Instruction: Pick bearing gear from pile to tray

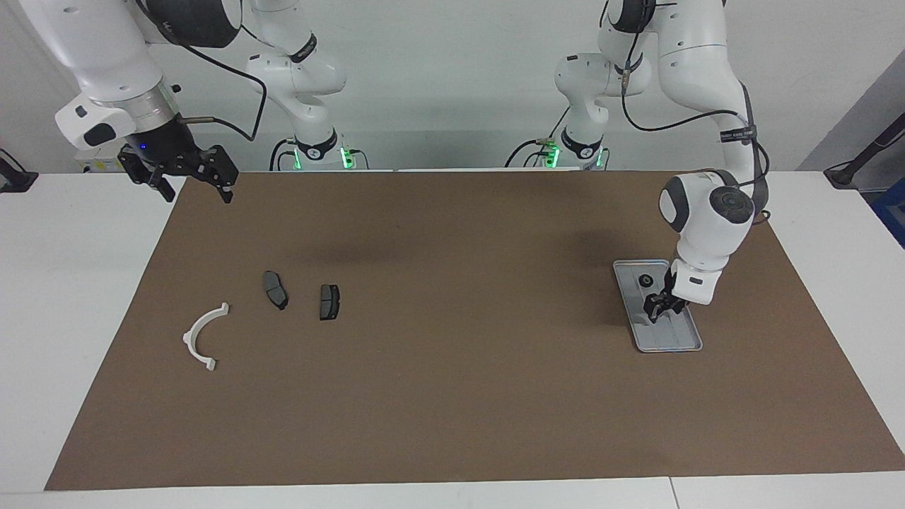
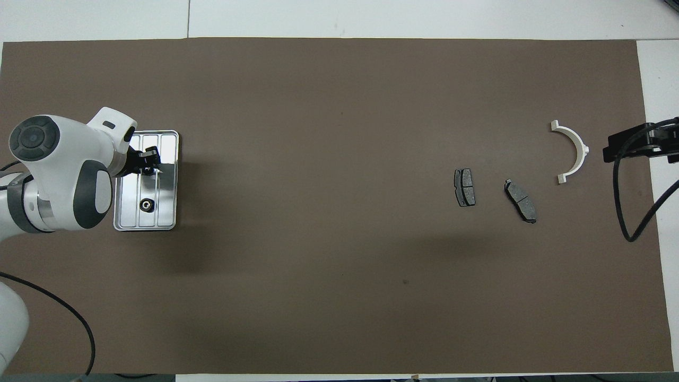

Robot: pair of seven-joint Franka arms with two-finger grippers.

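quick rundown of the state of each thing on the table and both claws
tray: flat on the mat, at the left arm's end
black round part: lying in the tray, free
left claw: low over the tray
right claw: open, raised over the mat's edge, waiting
two brake pads: flat on the mat
white half-ring bracket: flat beside them, untouched

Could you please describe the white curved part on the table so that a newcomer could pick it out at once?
Start at the brown mat and go to the right arm's end, where three loose parts lie. The white half-ring bracket lies there beside two dark grey brake pads, closest to the mat's edge. It alone is white and arc-shaped; the pads are flat, dark and blocky.
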